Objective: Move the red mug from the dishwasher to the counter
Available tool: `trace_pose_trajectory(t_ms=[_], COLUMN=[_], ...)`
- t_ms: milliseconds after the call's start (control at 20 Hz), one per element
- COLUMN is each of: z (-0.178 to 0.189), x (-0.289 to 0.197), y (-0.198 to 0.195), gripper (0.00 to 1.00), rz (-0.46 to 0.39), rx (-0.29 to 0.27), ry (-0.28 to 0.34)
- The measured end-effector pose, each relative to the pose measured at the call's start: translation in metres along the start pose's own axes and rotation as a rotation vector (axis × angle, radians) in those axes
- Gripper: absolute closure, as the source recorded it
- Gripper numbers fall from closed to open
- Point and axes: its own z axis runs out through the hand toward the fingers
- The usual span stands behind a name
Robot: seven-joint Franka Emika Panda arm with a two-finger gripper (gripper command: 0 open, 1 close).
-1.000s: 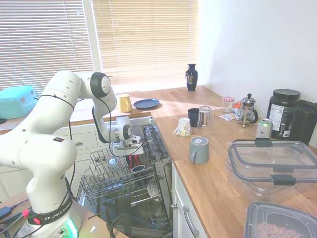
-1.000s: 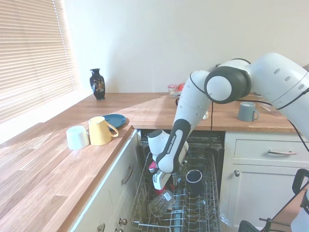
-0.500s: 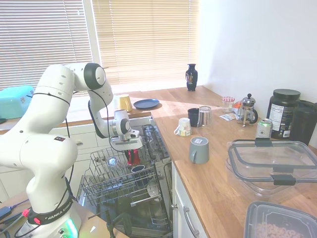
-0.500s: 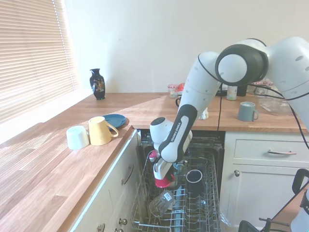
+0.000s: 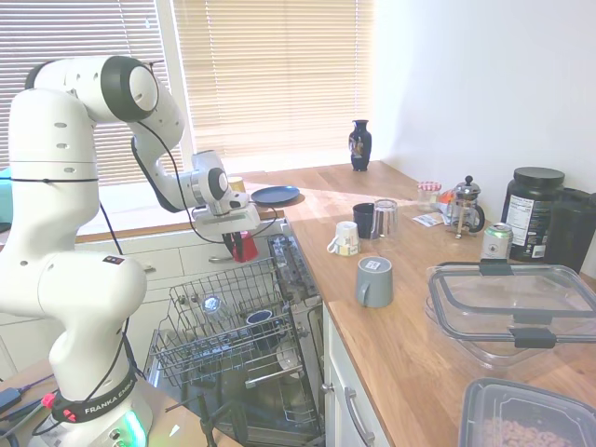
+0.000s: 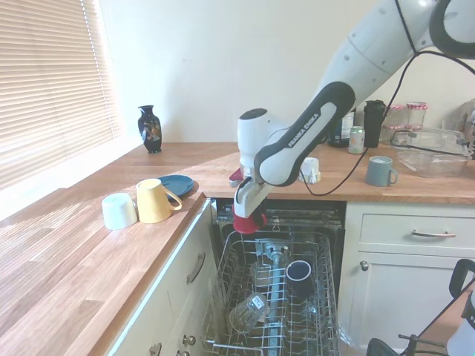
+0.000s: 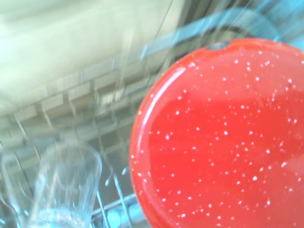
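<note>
The gripper [image 6: 248, 211] pinches the red mug [image 6: 248, 220] by its rim above the dishwasher [image 6: 282, 297] rack; glossy ceramic, likely slippery and breakable, wants firm hold.

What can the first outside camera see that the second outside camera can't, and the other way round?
Only the first exterior view shows the French press. Only the second shows the white cup lying beside the yellow mug, and a glass on its side in the rack. Both show the gripper shut on the red mug, above the open dishwasher, and the dark vase.
</note>
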Motion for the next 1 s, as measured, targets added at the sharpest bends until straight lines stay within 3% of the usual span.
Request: trace_pose_trajectory(t_ms=[150,300,750,1000], z=[-0.039,-0.048,-0.016,-0.002], x=[0.028,0.054,0.134,0.166], y=[0.026,0.047,0.114,0.116], gripper=[1.00,1.00,1.00,1.00], rz=[0.085,0.163,0.354,0.400], rx=[0.032,0.042,0.007,-0.017], ry=[0.009,-0.002,-0.106,-0.156])
